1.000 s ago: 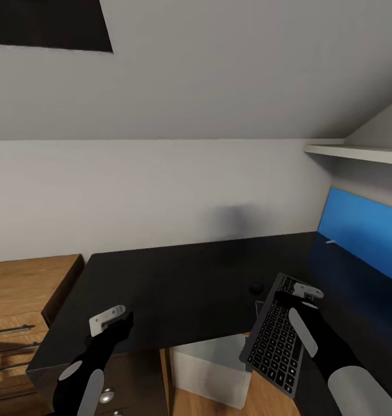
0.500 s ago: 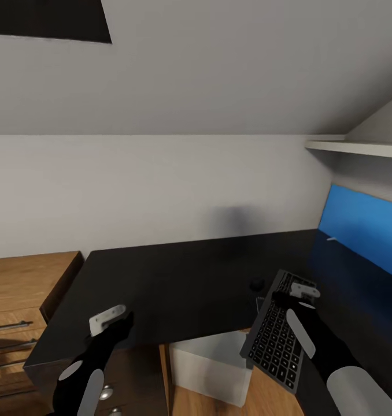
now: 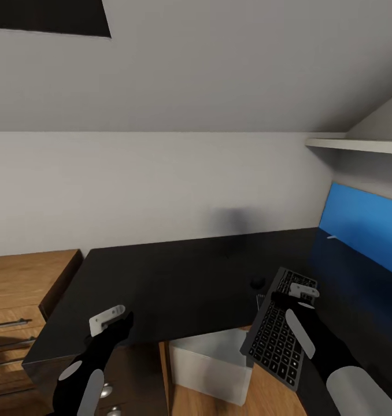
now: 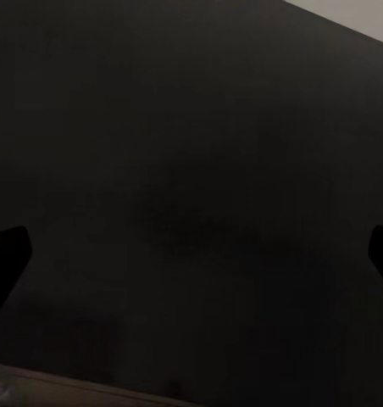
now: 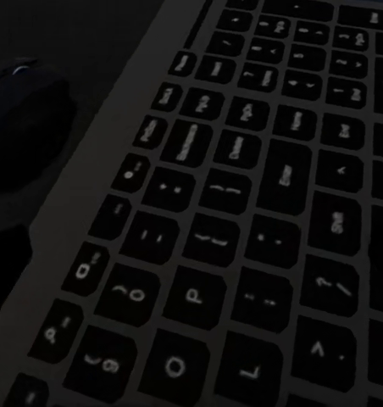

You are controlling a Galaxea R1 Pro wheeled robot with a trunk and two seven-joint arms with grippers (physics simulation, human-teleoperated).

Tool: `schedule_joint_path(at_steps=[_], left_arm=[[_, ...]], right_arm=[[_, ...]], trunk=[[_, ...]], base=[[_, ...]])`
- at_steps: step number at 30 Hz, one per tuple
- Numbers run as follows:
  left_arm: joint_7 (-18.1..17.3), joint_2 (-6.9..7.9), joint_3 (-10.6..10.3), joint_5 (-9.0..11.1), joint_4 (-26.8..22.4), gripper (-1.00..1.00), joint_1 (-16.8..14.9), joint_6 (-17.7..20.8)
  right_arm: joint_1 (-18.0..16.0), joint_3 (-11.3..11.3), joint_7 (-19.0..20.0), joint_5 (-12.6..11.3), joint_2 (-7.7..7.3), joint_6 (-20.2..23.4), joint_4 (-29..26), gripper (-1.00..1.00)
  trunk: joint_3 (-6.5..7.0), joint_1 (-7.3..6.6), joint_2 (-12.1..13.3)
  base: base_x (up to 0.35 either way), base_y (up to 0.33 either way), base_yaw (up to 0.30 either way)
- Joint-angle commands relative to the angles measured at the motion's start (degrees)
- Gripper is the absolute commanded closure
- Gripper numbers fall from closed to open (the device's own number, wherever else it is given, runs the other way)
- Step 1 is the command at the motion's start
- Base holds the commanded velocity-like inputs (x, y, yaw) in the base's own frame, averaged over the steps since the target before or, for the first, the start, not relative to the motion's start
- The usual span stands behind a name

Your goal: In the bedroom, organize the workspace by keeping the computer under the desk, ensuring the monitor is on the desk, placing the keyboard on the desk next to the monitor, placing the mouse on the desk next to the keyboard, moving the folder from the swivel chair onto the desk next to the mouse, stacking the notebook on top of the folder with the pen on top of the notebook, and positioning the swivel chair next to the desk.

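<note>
The black desk (image 3: pixel 178 283) spans the head view. My right gripper (image 3: pixel 294 296) is open over the far end of the keyboard (image 3: pixel 274 335), a slim grey frame with black keys, tilted and jutting past the desk's inner edge. Its keys (image 5: pixel 242 220) show close up in the right wrist view. A small dark mouse (image 3: pixel 256 283) lies on the desk just left of the keyboard, and appears as a dim mouse (image 5: pixel 22 93) in the right wrist view. The light grey computer (image 3: pixel 210 364) stands under the desk. My left gripper (image 3: pixel 118 323) hovers open over the desk's near left edge, its fingertips (image 4: pixel 7 254) wide apart above bare desktop.
A blue wall panel (image 3: pixel 363 225) runs along the right behind the desk, under a white shelf (image 3: pixel 352 145). A low wooden shelf unit (image 3: pixel 22 289) stands at the left. Silver drawer knobs (image 3: pixel 106 392) show below the desk's front. A sloping grey wall closes the back.
The whole picture has shifted a little, so the camera moved. The keyboard sits in about the same place on the desk. The left arm has kept its place.
</note>
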Motion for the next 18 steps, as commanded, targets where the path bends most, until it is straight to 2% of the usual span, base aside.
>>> schedule_joint_path(at_steps=[1,16,18], left_arm=[[0.3,-0.01,0.0,0.6,-0.1,-1.00,0.0,0.3],[0.3,0.04,0.1,0.6,0.0,-1.00,0.0,0.3],[0.3,0.04,0.1,0.7,0.0,-1.00,0.0,0.3]], right_arm=[[0.0,0.3,-0.5,-0.5,-0.09,0.2,-0.1,-1.00],[0.0,0.5,-0.6,-0.5,-0.04,0.2,1.4,-1.00],[0.0,0.5,-0.6,-0.4,-0.06,0.2,1.8,-1.00]], trunk=[[-0.07,0.00,0.0],[-0.07,0.00,0.0],[-0.42,0.44,-0.8]], base=[[0.000,0.000,0.000],[0.000,0.000,0.000],[0.000,0.000,0.000]])
